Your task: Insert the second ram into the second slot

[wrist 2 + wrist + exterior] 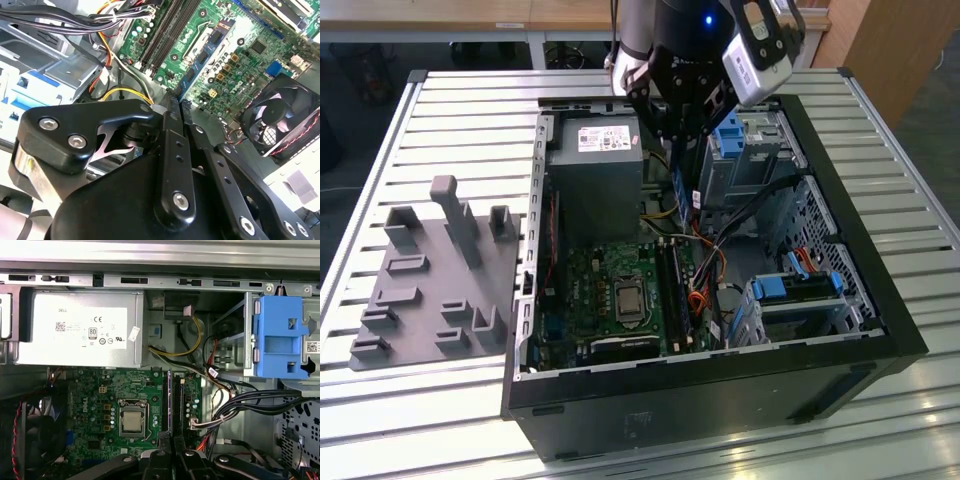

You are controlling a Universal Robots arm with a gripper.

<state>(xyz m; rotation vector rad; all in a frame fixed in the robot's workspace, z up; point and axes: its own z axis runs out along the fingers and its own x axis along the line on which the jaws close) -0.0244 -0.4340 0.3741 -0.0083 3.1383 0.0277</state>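
My gripper (683, 150) hangs over the open computer case, above the motherboard (610, 290). It is shut on the second ram (681, 190), a thin blue stick pointing down from the fingertips. In the second wrist view the gripper (178, 106) has its fingers pressed together, and the ram (200, 57) runs out from them over the board. In the first wrist view the gripper (172, 447) holds the ram (169, 400) edge-on, in line with the dark memory slots (178, 400). The slots (672, 285) lie beside the processor socket (628, 300), well below the stick. I cannot tell which slot it is over.
A grey power supply (595, 165) sits to the left of the gripper in the exterior view. Blue drive-bay tabs (730, 135) and cable bundles (250, 402) crowd the side toward the exterior view's right. A case fan (280, 117) is at the board's edge. A grey fixture tray (435, 275) lies outside the case.
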